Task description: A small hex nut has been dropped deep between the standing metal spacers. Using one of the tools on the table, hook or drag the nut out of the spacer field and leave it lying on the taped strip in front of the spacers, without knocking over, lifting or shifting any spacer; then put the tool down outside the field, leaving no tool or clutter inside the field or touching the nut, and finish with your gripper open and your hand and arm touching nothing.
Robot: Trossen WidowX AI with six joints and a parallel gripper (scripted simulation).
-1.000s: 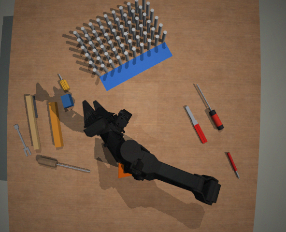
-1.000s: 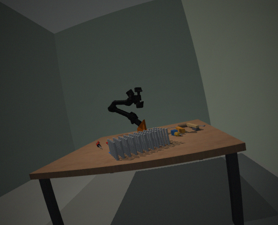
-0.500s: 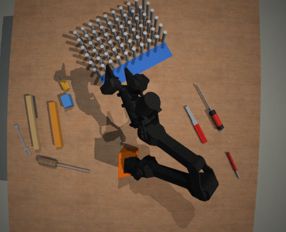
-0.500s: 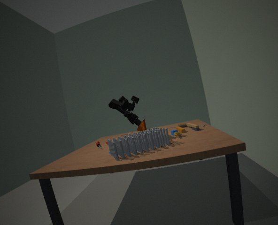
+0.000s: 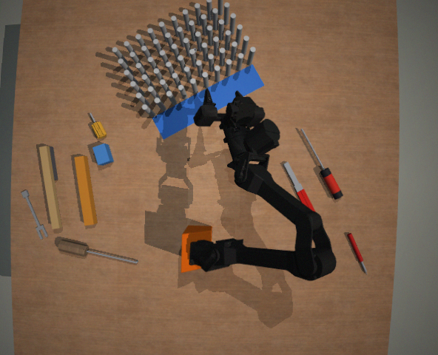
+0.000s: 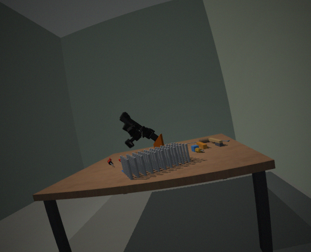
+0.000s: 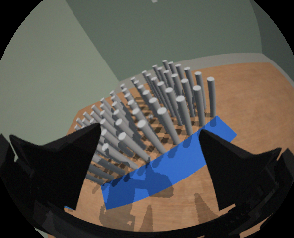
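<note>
Two fingers of the gripper (image 5: 222, 92) (image 6: 132, 138) (image 7: 150, 128) stand wide apart with nothing between them, and we're at the look-and-choose stage, I'd say! Nearer the table's base-side edge, the brown-handled screwdriver (image 5: 72, 246) (image 6: 204, 140) lies toward the left edge; the red-handled screwdriver (image 5: 331, 182) (image 6: 110, 161) waits toward the right. Farther on, blue tape (image 5: 175, 120) (image 6: 122, 170) (image 7: 179, 164) fronts the upright spacers (image 5: 205, 79) (image 6: 135, 166) (image 7: 184, 116) near the far edge. The nut? Can't pick it out! Next calls for locating it, backing off high, then grasping a slim tool
</note>
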